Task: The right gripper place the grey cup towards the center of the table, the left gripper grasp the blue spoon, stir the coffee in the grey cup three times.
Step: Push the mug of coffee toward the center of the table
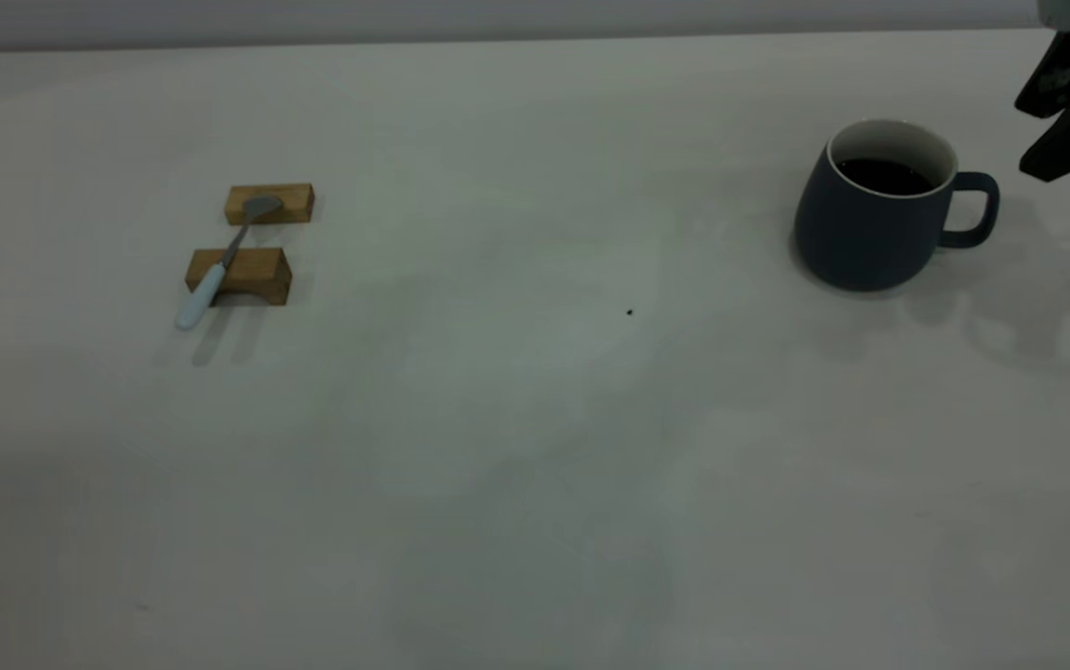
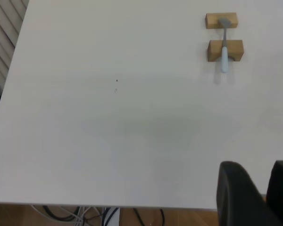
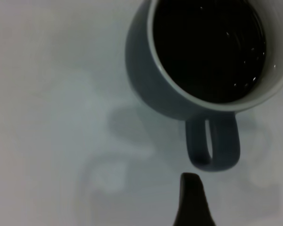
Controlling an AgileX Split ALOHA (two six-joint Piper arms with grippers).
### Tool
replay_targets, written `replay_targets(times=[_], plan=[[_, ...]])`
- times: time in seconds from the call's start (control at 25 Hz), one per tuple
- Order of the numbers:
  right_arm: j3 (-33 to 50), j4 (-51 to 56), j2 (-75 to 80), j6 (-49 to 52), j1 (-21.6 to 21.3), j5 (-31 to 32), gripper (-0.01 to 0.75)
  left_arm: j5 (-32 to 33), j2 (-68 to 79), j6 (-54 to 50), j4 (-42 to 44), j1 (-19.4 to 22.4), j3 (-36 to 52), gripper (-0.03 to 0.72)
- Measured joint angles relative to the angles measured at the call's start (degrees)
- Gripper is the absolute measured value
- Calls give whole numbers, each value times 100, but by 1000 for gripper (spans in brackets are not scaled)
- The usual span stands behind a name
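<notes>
The grey cup (image 1: 870, 219) stands upright at the right of the table (image 1: 535, 419), holding dark coffee (image 1: 884, 175), its handle (image 1: 977, 209) turned toward my right gripper (image 1: 1042, 130). That gripper hangs open just beyond the handle at the far right edge, touching nothing. In the right wrist view one black finger (image 3: 193, 200) shows a short way from the cup's handle (image 3: 212, 146). The blue spoon (image 1: 219, 265) lies across two wooden blocks at the left. My left gripper (image 2: 258, 165) is open and empty, far from the blue spoon (image 2: 224, 54), near the table's edge.
The two tan wooden blocks (image 1: 270, 203) (image 1: 242, 274) carry the spoon's bowl and neck. A tiny dark speck (image 1: 629, 313) lies mid-table. Cables (image 2: 85, 214) and wooden floor show past the table's edge in the left wrist view.
</notes>
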Motion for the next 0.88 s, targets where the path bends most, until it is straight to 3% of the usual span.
replay_targets(times=[0.2,0.88], plan=[[-239,439,431,-452,-112,64,552,0,0,0,0,0,0,237],[-908,895,1389,-488,-30,256,537,0,0,0,0,0,0,237]])
